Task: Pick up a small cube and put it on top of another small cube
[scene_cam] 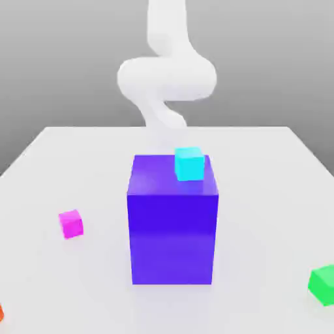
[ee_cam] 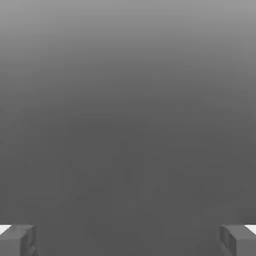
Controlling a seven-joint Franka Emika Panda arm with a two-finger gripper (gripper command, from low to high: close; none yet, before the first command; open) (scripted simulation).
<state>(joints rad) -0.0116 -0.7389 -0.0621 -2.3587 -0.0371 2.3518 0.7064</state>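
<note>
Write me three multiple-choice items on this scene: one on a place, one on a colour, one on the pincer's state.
1. Where is the cyan cube?
A) On the table beside the big block
B) On top of the big block
C) Between the pincer's fingers

2. What colour is the small cube on the table at the exterior view's left of the big block?
A) Magenta
B) Yellow
C) Black

3. How does the pincer stand?
A) Shut, empty
B) Shut on a cube
C) Open, empty

1: B, the cyan cube sits on the top face of the big block.
2: A, the small cube is plainly magenta.
3: C, the pincer shows its fingers wide apart with nothing between.
</note>
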